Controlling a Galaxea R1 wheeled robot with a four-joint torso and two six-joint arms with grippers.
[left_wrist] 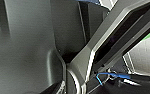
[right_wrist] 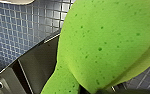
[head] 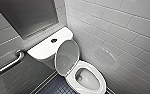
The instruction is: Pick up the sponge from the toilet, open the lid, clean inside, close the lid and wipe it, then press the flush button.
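One toilet (head: 70, 80), one flush button (head: 54, 40), one sponge (right_wrist: 103, 42), one grab bar (head: 8, 65). The room is a narrow cubicle: pale rectangular wall tiles (head: 121, 37) on the right, grey tiling on the left under a dark framed panel (head: 26, 15), and a floor (head: 57, 87) of small blue-grey mosaic squares. In the head view the toilet's long axis runs from the tank (head: 44, 48) at upper left to the open bowl at lower right. The lid (head: 66, 57) stands raised on edge between them, its hollow side facing the bowl. The button sits in the middle of the tank top. The sponge is off the toilet: in the right wrist view it is above the mosaic floor, its pitted broad face turned to the camera and its long axis running away from the right pincer (right_wrist: 91, 90). That pincer is clenched on the sponge's squeezed, narrowed end. The left pincer (left_wrist: 56, 89) is a dark shape at the frame edge; it is released
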